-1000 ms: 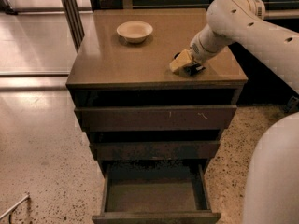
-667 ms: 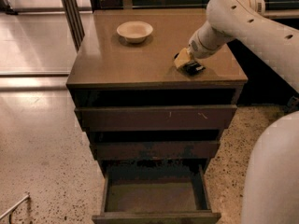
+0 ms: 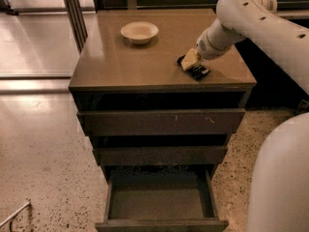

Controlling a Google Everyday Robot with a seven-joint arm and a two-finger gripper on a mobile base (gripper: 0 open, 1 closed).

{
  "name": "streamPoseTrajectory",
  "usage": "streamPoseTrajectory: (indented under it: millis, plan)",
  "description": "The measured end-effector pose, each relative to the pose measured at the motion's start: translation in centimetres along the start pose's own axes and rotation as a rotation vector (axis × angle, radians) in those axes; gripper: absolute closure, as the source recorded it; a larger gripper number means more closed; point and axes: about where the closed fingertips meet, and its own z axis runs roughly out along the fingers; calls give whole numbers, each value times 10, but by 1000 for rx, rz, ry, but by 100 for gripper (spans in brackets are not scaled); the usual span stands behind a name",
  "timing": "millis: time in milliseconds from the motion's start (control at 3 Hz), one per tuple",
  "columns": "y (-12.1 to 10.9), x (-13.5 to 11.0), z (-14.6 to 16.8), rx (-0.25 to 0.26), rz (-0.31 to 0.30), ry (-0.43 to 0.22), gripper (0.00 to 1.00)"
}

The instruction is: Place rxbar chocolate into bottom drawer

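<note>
Our gripper (image 3: 190, 60) sits over the bar (image 3: 198, 72) near the cabinet top's (image 3: 140, 64) front edge; whether it grips, we cannot tell. We judge the bar light, flat and slick-wrapped, best pinched across its narrow width.

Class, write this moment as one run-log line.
gripper: low over cabinet top, at rxbar chocolate | bottom drawer: pulled open | bowl: back left on top | bar not yet in drawer
</note>
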Motion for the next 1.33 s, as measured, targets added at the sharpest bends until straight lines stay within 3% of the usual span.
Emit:
streamPoseTrajectory:
  millis: [333, 667, 1000, 1333]
  plan:
    - [7, -2, 1, -10, -40, 5, 100]
    - [13, -3, -9, -31, -153, 27, 100]
    - [21, 12, -36, -80, -290, 54, 100]
    - [35, 38, -67, -180, -452, 82, 100]
